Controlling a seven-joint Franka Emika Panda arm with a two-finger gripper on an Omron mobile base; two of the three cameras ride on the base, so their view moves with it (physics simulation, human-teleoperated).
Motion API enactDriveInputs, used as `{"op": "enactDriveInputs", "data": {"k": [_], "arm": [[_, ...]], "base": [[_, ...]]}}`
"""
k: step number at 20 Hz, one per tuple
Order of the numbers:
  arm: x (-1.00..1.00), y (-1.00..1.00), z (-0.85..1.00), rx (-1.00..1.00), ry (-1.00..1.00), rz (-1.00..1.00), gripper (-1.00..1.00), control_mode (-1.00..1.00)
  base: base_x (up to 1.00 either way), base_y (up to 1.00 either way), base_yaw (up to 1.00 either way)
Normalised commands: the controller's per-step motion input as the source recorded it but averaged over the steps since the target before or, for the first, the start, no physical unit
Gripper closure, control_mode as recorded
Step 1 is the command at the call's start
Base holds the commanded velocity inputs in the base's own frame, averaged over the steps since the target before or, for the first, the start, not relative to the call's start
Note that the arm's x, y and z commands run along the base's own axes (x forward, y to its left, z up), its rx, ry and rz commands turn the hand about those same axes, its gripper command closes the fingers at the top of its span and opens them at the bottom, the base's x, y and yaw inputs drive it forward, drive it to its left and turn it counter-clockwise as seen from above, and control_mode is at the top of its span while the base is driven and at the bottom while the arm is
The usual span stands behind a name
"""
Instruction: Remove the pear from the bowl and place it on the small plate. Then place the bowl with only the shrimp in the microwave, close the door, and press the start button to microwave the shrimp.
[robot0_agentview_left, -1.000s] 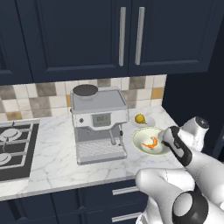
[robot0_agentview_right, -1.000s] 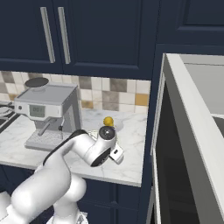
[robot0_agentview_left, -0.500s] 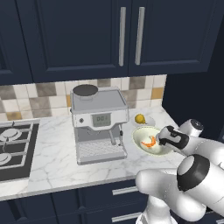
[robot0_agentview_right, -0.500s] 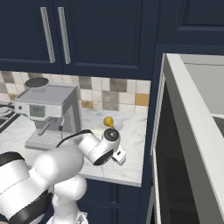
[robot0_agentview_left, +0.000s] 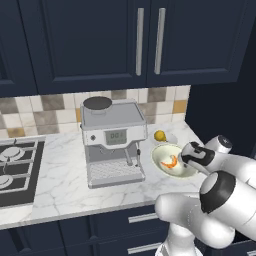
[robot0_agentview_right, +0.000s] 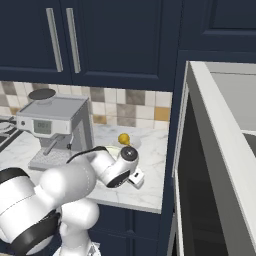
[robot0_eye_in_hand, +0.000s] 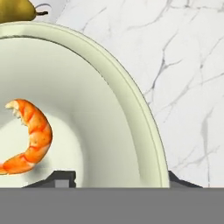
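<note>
The end effector (robot0_agentview_left: 186, 159) is straddling the near rim of the bowl (robot0_eye_in_hand: 131, 100), one fingertip inside and one outside, seemingly closing on it, though I cannot tell whether it grips. The shrimp (robot0_eye_in_hand: 30, 138) is lying just ahead inside; beyond, the pear (robot0_agentview_left: 159, 135) is sitting on the small plate (robot0_agentview_left: 170, 137) on the tabletop (robot0_agentview_left: 60, 192).

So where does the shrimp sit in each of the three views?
Left base view: shrimp in the bowl, right of centre.
Right base view: hidden behind the arm.
Hand view: left edge, on the bowl floor, with one of the fingers below it.
Shared landmark: the pear, beyond the bowl in all three.
</note>
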Motion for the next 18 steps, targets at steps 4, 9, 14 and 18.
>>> {"op": "enactDriveInputs", "data": {"k": [4, 9, 14, 18], "arm": [[0.00, 0.21, 0.00, 0.00, 0.00, -0.01, 1.00, -1.00], [-0.02, 0.12, 0.00, 0.00, 0.00, -0.01, 1.00, -1.00], [-0.10, 0.00, 0.07, 0.01, -0.06, -0.03, 1.00, -1.00], [-0.11, 0.00, 0.43, 0.03, -0.12, -0.11, 1.00, -1.00]], "base": [[0.00, 0.00, 0.00], [0.00, 0.00, 0.00], [0.00, 0.00, 0.00], [0.00, 0.00, 0.00]]}}
